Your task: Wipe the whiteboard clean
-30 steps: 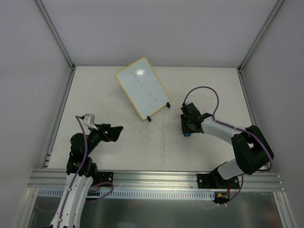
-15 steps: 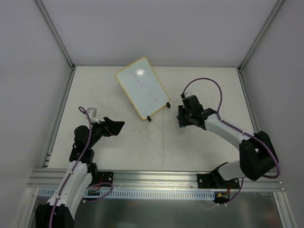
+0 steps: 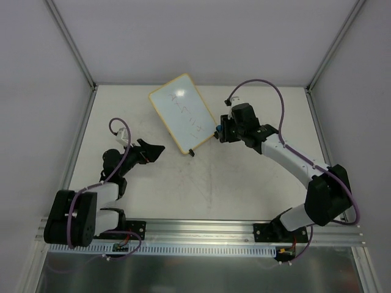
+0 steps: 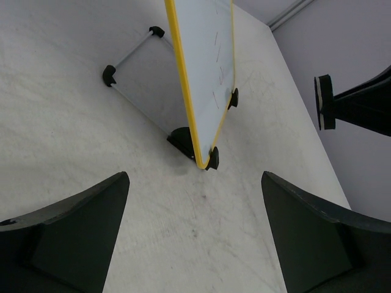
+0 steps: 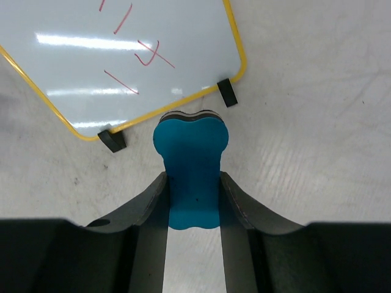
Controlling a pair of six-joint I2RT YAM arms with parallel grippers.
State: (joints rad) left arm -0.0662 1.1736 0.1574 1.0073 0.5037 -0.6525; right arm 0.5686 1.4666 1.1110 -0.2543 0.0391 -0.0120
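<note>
Nearest the bases, the left gripper hovers over the table with its fingers spread wide and nothing between them. It faces the board's near corner but stands apart from it. Further out, the right gripper pinches the blue eraser by its narrow waist, dark felt edge forward, just short of the board's lower rim. Beyond both, the whiteboard stands at the far centre of the table, tilted back on a light stand with small black feet, and carries red pen strokes across its face.

Hazards:
- Nothing holds the board, so wiping pressure would likely slide it or tip it backward.
- A low approach could snag the eraser on the rim or a foot.
- The grip on the waist is narrow — sideways drag may twist the eraser between the fingers.
</note>
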